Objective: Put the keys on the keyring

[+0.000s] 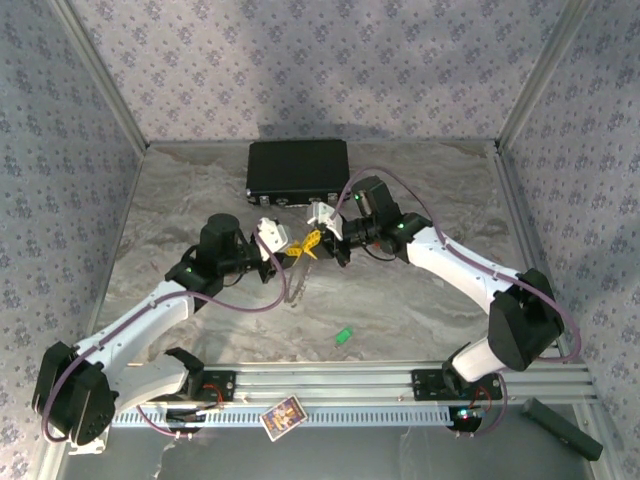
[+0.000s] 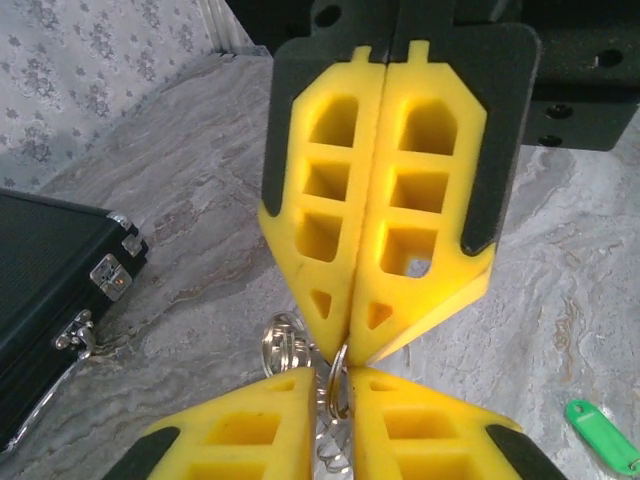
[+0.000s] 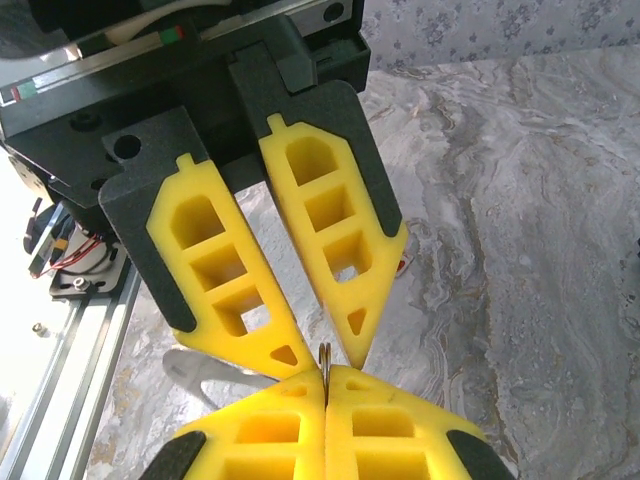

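Keyring (image 2: 271,338), thin silvery coiled loop

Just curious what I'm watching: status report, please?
Left gripper still closing, right gripper shut on the keyring, tip to tip. Green key loose on table, not threaded. Black case well behind.

Left arm (image 1: 140,320) and right arm (image 1: 455,262) are showing white links and black joints. Purple cables (image 1: 375,172) are looping off them, green lights (image 1: 400,226) are glowing, black bases (image 1: 190,375) are sitting at 6 o'clock, and yellow windowed fingers (image 2: 420,300) are wearing black backing.
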Controlling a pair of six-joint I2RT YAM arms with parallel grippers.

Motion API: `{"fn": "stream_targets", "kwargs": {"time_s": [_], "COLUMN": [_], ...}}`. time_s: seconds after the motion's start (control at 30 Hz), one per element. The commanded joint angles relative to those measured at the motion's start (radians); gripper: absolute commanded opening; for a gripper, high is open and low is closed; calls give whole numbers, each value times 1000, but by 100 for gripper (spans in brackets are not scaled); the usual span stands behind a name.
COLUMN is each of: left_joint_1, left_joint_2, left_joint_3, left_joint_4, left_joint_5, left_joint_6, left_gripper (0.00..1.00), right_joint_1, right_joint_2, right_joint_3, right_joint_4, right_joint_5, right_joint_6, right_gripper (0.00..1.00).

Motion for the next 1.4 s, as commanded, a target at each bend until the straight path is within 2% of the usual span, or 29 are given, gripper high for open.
{"fn": "stream_targets", "kwargs": {"time_s": [0.0, 0.1, 0.17, 0.27, 0.37, 0.47, 0.6, 0.77, 0.87, 1.0, 1.1, 1.13, 1.23, 1.37], "left_joint_1": [-11, -16, -19, -26, -40, -55, -66, -74, -91, -124, -155, -156, -157, -158], "left_joint_2": [-15, -11, -13, -18, -23, -25, -28, -31, -24, -9, 27, 49, 122, 191], "left_joint_3": [9, 16, 16, 1, -41, -71, -81, -62, -14, 79, 201, 253, 398, 487], "left_joint_4": [-25, -42, -43, -17, 62, 119, 115, 75, 0, -132, -339, -426, -636, -747], "left_joint_5": [31, 34, 34, 28, 14, 12, 5, -68, -158, -303, -523, -547, -580, -544], "left_joint_6": [43, 56, 58, 54, 30, 0, -18, -106, -199, -389, -576, -647, -861, -1126], "left_gripper": [12, 0, 0, 0, 0, 0, 0, 0, 0, 0, 0, 0, 0, 0], "right_joint_1": [15, 20, 19, -1, -44, -76, -62, -28, 28, 110, 164, 186, 220, 241], "right_joint_2": [-3, -3, -5, -26, -81, -168, -258, -298, -318, -321, -292, -274, -231, -176], "right_joint_3": [44, 43, 43, 29, -39, -180, -320, -345, -333, -327, -355, -369, -397, -416], "right_joint_4": [-13, -14, -15, -3, 72, 234, 352, 298, 219, 176, 269, 318, 450, 583], "right_joint_5": [-8, -8, -7, -6, -21, 6, 58, 123, 163, 215, 313, 358, 450, 562], "right_joint_6": [-20, -19, -14, 24, 97, 166, 107, 77, 32, 11, 53, 75, 125, 165], "right_gripper": [0, 0, 0, 25, 38, 41, 43, 41, 36, 31, 27, 24, 23, 26]}}
